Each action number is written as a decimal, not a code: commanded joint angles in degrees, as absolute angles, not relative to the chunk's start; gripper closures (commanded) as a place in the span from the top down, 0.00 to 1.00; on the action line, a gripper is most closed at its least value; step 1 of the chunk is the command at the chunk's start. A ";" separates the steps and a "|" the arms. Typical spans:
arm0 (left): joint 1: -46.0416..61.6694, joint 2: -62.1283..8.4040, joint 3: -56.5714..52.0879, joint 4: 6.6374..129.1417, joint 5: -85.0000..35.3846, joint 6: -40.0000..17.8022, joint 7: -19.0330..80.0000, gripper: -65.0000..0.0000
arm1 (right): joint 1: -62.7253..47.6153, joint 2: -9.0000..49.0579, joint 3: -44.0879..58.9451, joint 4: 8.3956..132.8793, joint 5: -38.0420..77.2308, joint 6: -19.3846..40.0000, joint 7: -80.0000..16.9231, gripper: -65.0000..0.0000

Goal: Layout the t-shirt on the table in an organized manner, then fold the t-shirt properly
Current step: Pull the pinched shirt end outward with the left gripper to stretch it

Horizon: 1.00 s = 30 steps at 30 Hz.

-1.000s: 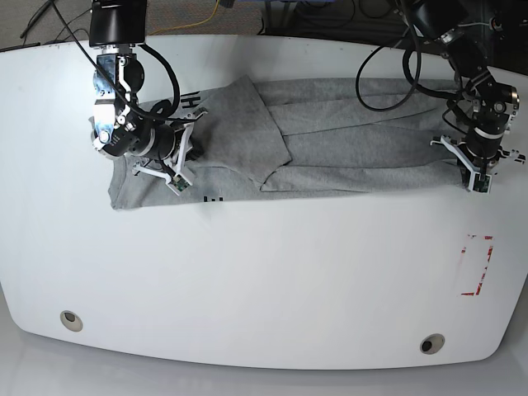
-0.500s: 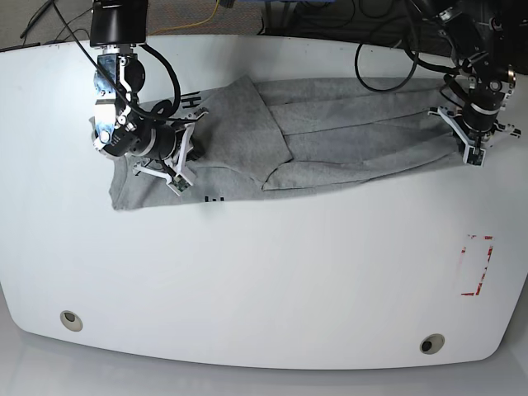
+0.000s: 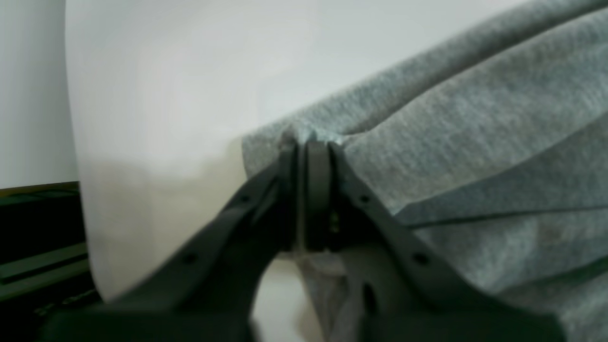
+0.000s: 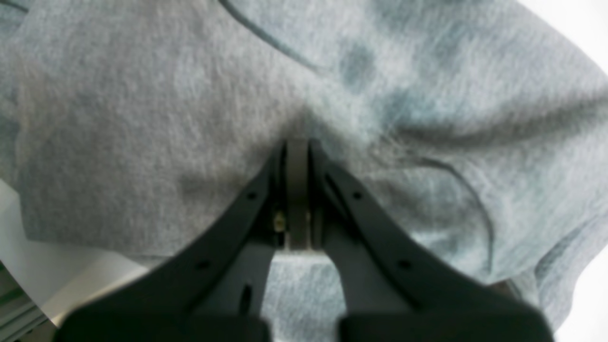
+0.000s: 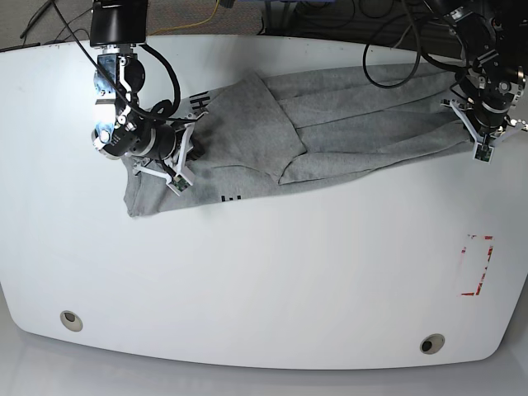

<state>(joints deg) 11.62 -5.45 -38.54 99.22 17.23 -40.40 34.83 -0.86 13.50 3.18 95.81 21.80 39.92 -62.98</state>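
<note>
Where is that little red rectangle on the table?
In the base view the red outline mark sits near the table's right edge, apart from the t-shirt stretched across the far side.

The t-shirt (image 4: pixel 142 118) is seen to be soft heathered knit cloth, matt and slightly fuzzy where it's pinched at the right gripper (image 4: pixel 297 147). Matt black plastic is used for the left gripper (image 3: pixel 308 152). Beside it, the table (image 3: pixel 166 85) is finished glossy, smooth white.
</note>
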 commanded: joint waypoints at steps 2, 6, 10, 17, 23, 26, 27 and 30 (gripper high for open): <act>12.00 -6.37 -38.73 100.26 17.10 -40.00 34.86 0.30 | 0.22 13.85 3.47 96.66 22.55 40.00 -61.76 0.00; 12.26 -6.37 -38.81 100.26 17.27 -40.00 34.95 0.49 | 0.84 13.85 3.47 96.66 22.55 40.00 -61.76 0.00; 13.14 -6.46 -38.73 100.26 17.27 -40.00 35.91 0.65 | 1.54 13.85 3.47 96.66 22.55 40.00 -61.76 0.00; 13.14 -8.75 -38.90 100.62 17.10 -40.00 37.32 0.80 | 4.18 13.67 3.47 97.19 22.73 40.00 -62.11 0.00; 12.35 -9.10 -42.24 106.07 16.31 -40.00 37.14 0.80 | 7.25 12.26 3.47 97.80 25.36 40.00 -62.99 0.00; 10.24 -9.01 -44.26 107.21 14.20 -40.00 37.32 0.80 | 9.10 11.91 3.47 97.54 26.95 40.00 -62.99 0.00; 9.54 -9.01 -45.14 107.38 13.32 -40.00 37.32 0.80 | 9.71 11.74 3.47 97.54 27.56 40.00 -62.99 0.00; 8.75 -8.75 -46.37 107.56 11.91 -40.00 37.32 0.80 | 10.86 9.89 3.38 97.45 29.41 40.00 -63.34 0.00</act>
